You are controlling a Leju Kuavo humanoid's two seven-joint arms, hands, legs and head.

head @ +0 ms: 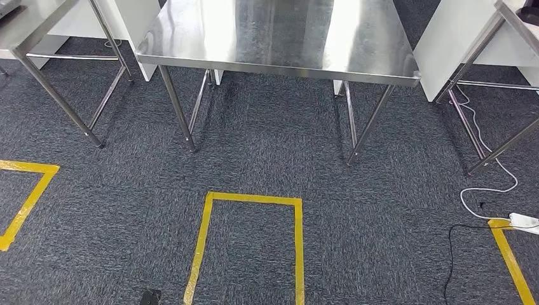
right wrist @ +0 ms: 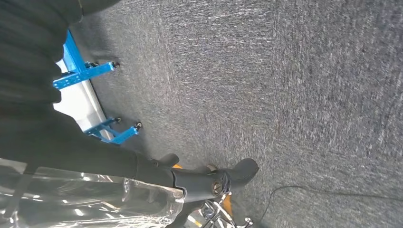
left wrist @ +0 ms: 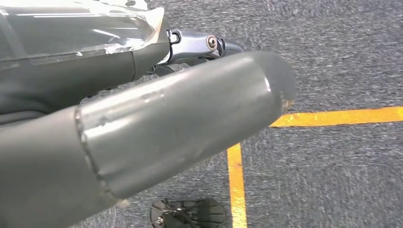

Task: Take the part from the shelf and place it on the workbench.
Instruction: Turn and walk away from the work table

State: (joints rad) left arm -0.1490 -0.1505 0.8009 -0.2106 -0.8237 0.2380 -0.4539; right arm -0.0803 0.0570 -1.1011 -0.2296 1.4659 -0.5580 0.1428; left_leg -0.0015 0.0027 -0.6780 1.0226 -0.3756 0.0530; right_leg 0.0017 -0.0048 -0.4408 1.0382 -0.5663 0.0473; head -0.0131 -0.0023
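Note:
A bare stainless steel workbench stands straight ahead of me across the carpet, with nothing on its top. No part is visible on it or in either hand. My left hand hangs over the carpet, its thick grey thumb stretched out and nothing held. My right hand also hangs above the floor, its dark fingers extended and empty. A clear plastic wrap covers the back of each hand.
A yellow tape square marks the floor in front of the workbench. More steel tables stand at the left and right. A white cable and power strip lie on the right. A blue-footed white frame stands behind my right hand.

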